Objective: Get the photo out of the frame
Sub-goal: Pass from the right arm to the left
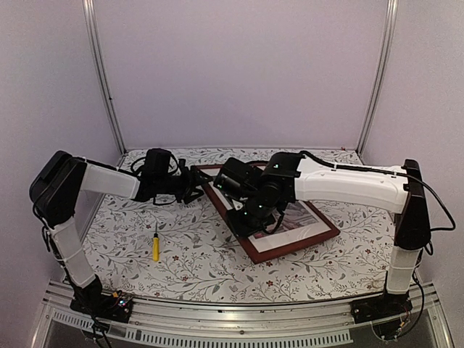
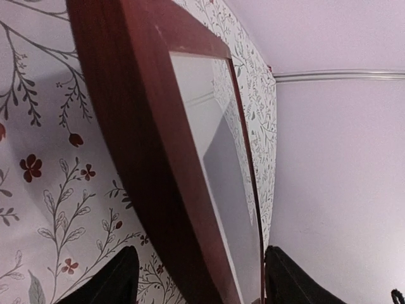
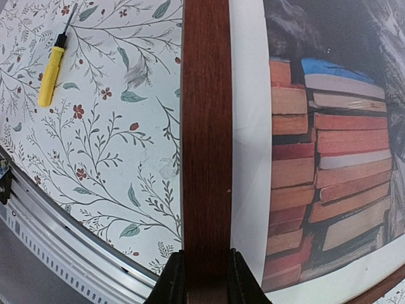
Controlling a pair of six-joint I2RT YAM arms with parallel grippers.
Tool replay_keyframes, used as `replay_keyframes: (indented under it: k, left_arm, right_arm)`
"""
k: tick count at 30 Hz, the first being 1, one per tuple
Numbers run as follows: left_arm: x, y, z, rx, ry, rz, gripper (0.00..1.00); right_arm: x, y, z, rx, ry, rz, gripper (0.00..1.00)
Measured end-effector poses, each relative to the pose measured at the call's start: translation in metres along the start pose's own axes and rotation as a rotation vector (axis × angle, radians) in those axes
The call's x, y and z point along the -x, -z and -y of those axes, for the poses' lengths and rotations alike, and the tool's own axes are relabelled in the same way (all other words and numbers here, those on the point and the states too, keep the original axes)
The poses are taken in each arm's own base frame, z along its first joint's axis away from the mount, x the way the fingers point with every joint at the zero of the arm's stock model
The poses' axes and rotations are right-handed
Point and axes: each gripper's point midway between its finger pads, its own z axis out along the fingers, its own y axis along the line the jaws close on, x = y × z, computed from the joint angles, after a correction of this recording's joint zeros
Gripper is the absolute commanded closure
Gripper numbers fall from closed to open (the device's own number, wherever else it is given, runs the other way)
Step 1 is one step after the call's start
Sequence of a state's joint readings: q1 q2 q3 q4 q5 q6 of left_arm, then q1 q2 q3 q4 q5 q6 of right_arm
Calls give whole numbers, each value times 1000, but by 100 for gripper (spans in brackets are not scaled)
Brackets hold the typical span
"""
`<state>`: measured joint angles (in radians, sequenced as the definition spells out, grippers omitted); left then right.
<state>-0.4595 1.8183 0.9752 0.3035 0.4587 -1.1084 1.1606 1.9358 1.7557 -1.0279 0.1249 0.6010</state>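
The frame [image 1: 297, 244] is dark reddish-brown wood and is held up at an angle above the floral table. The photo [image 1: 301, 221] sits inside it. In the right wrist view the photo [image 3: 323, 158] shows stacked red-orange books inside a white border. My right gripper [image 1: 241, 217] is shut on the frame's left rail [image 3: 205, 126], one finger on each side, gripper [image 3: 205, 275]. My left gripper [image 1: 194, 187] is at the frame's far left corner. Its jaws stand open astride the frame's edge [image 2: 145, 139], gripper [image 2: 199, 278]. The left finger [image 2: 117, 278] is clear of the wood.
A yellow-handled screwdriver [image 1: 155, 246] lies on the cloth left of the frame, also seen as the screwdriver [image 3: 50, 73] from the right wrist. The table's aluminium front rail [image 3: 57, 234] runs along the near edge. Purple walls enclose the back and sides.
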Motion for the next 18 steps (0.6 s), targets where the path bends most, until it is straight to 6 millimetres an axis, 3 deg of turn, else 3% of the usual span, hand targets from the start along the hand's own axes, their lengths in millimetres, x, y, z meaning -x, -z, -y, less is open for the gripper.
replay_keyframes:
  k: [5, 10, 15, 18]
  left_arm:
    - [-2, -9, -3, -26, 41, -17, 56]
    - [-6, -13, -2, -27, 67, -30, 84]
    - [-5, -8, 22, -87, 149, -22, 100]
    - [-11, -7, 20, -74, 166, -24, 100]
  right_arm:
    - [-13, -2, 1, -10, 18, -20, 96]
    - [-19, 1, 3, -31, 30, -17, 93]
    - [-22, 3, 0, -54, 42, 2, 85]
    - [-24, 9, -1, -78, 54, 20, 71]
